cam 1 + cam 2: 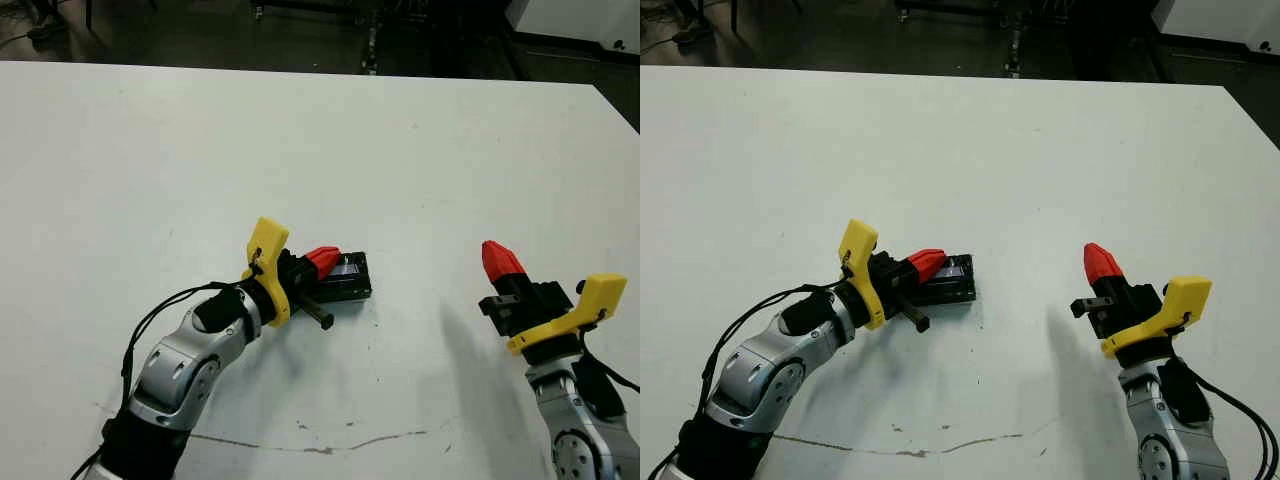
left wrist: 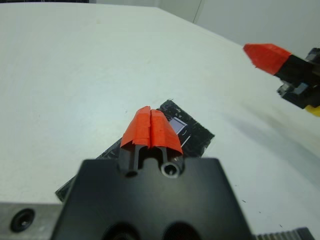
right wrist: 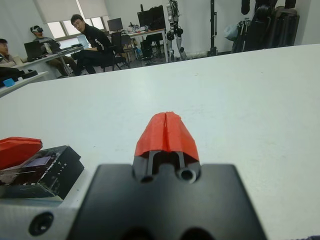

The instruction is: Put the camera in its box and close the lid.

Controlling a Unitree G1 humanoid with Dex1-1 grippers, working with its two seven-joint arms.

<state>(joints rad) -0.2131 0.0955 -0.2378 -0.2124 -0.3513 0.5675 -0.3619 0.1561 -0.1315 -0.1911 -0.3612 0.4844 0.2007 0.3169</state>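
lid (image 1: 345, 279): glossy black, sits closed on its box on the white worktop (image 1: 300, 140) | left tool (image 1: 322, 260): fingers pressed together, red tips over the lid's far edge, holding nothing | right tool (image 1: 500, 258): well apart from the lid, fingers together, empty, raised above the worktop

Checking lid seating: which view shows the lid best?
Left wrist view: the lid fills mid-frame beyond the shut left end effector. Head views show it small and partly hidden; the right wrist view catches only a low corner.
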